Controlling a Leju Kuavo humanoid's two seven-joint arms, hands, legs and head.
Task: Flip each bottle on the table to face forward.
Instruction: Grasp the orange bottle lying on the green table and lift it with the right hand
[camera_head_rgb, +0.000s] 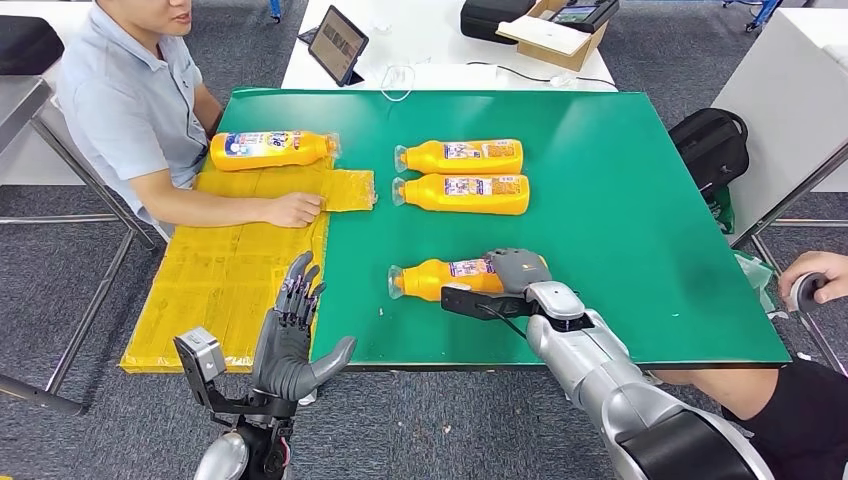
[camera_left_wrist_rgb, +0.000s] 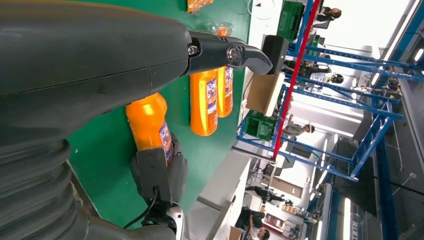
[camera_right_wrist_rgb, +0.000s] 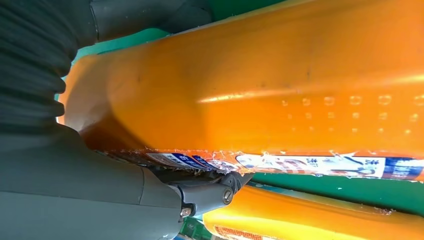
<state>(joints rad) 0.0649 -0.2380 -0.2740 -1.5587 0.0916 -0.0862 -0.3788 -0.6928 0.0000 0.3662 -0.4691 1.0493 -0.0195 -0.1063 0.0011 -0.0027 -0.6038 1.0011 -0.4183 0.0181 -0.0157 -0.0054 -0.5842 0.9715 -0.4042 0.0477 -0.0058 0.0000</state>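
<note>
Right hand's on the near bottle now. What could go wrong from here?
1. The right hand grips the near bottle at its base end; the bottle may slip or swing as it turns.
2. The two bottles lie just beyond; a wide turn might knock them.

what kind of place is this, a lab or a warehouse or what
Probably a robot test or data-collection area inside a large industrial hall. A green table holds orange bottles, a person sits beside it, and the left wrist view shows tall blue racking and bright overhead lights.
</note>
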